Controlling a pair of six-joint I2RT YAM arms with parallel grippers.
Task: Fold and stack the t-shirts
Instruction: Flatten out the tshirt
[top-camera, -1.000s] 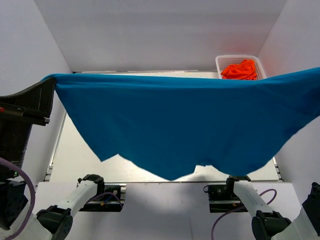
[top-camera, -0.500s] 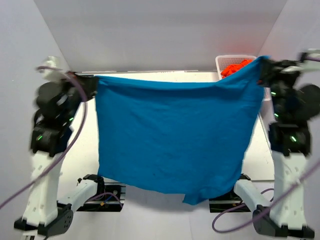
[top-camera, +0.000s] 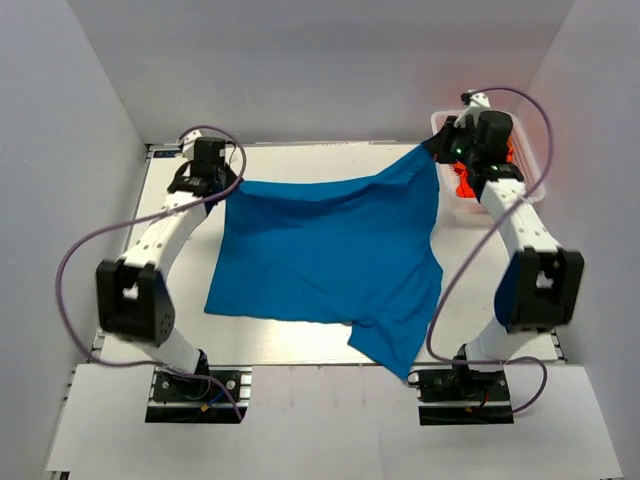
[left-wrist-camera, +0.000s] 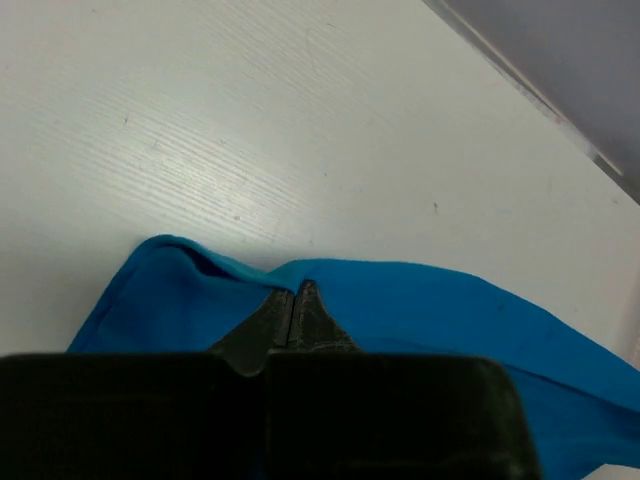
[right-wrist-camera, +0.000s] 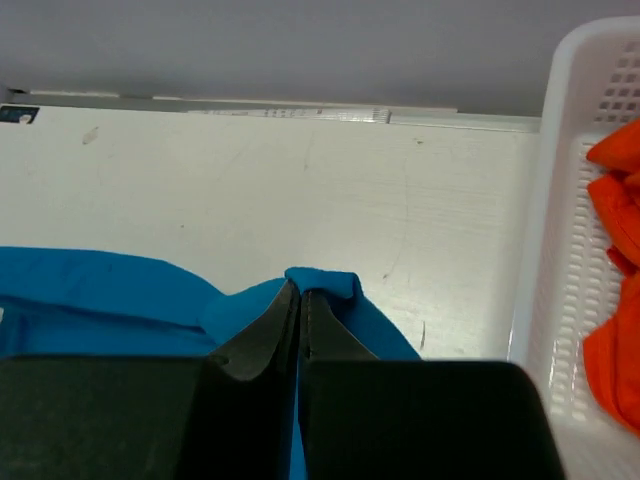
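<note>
The bright blue t-shirt (top-camera: 330, 260) is spread out over the table, its far edge still held up in the air and its near right part hanging over the front edge. My left gripper (top-camera: 222, 185) is shut on its far left corner, and the pinched blue cloth (left-wrist-camera: 400, 295) shows at the left gripper's (left-wrist-camera: 292, 290) closed tips. My right gripper (top-camera: 440, 150) is shut on the far right corner, with blue fabric (right-wrist-camera: 330, 285) folded over the right gripper's (right-wrist-camera: 301, 290) tips. Orange-red t-shirts (top-camera: 468, 185) lie in the white mesh basket (top-camera: 445, 118), mostly hidden behind my right arm; they also show in the right wrist view (right-wrist-camera: 615, 250).
The basket (right-wrist-camera: 560, 220) stands at the far right corner, close beside my right gripper. White walls enclose the table on the left, right and back. A metal rail (top-camera: 300, 145) runs along the far edge.
Both arms have swung from high near the camera out and down to the far side of the table, lowering the hanging blue t-shirt over the table.
</note>
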